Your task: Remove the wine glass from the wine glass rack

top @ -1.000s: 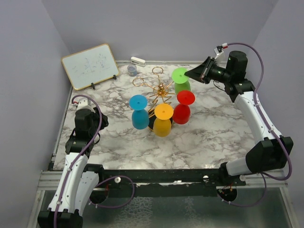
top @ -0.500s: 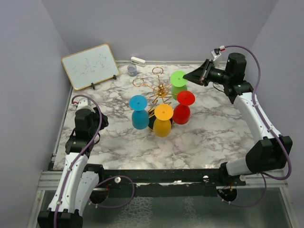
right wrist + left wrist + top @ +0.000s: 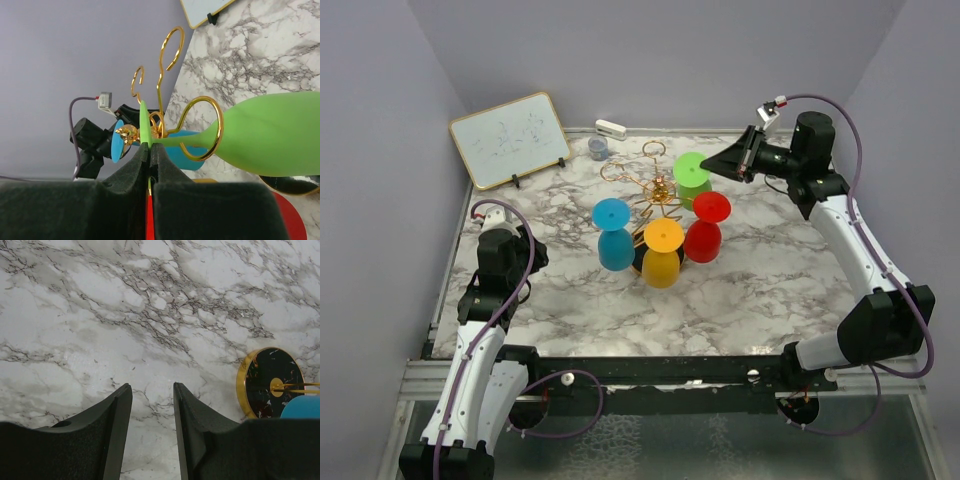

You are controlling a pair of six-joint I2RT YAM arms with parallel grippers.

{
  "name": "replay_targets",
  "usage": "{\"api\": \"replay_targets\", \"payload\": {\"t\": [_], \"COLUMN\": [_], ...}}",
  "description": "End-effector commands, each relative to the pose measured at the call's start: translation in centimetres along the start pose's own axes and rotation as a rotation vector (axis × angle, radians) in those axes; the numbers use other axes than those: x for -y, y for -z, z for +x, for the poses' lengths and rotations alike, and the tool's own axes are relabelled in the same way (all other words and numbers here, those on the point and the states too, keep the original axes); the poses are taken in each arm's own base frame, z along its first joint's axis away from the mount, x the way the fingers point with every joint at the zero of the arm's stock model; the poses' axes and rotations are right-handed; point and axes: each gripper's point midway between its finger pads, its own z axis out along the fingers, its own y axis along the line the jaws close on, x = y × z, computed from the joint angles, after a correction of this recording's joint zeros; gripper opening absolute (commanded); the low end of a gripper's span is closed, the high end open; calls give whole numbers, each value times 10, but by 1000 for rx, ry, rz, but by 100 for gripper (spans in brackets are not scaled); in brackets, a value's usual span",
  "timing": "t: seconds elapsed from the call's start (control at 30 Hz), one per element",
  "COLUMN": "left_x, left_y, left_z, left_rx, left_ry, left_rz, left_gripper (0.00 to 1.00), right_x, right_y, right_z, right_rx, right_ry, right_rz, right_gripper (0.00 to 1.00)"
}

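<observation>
The gold wire wine glass rack (image 3: 658,190) stands mid-table on its round black base (image 3: 272,382). Green (image 3: 691,168), red (image 3: 705,225), yellow (image 3: 663,252) and blue (image 3: 613,235) wine glasses hang upside down from it. My right gripper (image 3: 712,163) is shut on the edge of the green glass's foot disc (image 3: 144,125). The green stem still passes through a gold loop (image 3: 219,125), with the bowl (image 3: 270,140) below it. My left gripper (image 3: 152,387) is open and empty, low over the marble to the left of the rack.
A small whiteboard (image 3: 510,138) leans at the back left. A grey cup (image 3: 598,148) and a white object (image 3: 611,128) sit at the back edge. Purple walls close in the table on three sides.
My right gripper has moved left toward the rack's post, carrying the green glass's foot with it. The left arm has not moved.
</observation>
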Motion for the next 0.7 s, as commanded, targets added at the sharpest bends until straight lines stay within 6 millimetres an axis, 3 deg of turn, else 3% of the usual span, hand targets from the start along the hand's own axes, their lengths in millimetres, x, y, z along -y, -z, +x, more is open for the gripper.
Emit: {"api": "replay_targets", "payload": {"t": [0.0, 0.3, 0.5, 0.67], "left_x": [3, 3, 3, 3], "left_y": [3, 4, 4, 4], "left_z": [-8, -8, -8, -9], "left_rx": [29, 29, 31, 32], "left_ry": [8, 9, 9, 10], "left_rz": [4, 7, 7, 6], "left_gripper": [41, 41, 41, 41], "right_x": [-7, 15, 2, -20], "right_y": [2, 24, 47, 65], "right_z": [8, 10, 4, -12], "right_rx": [-26, 122, 250, 353], "right_ry": [40, 83, 143, 260], "right_rz": [-14, 170, 217, 235], "right_gripper": [1, 1, 1, 1]}}
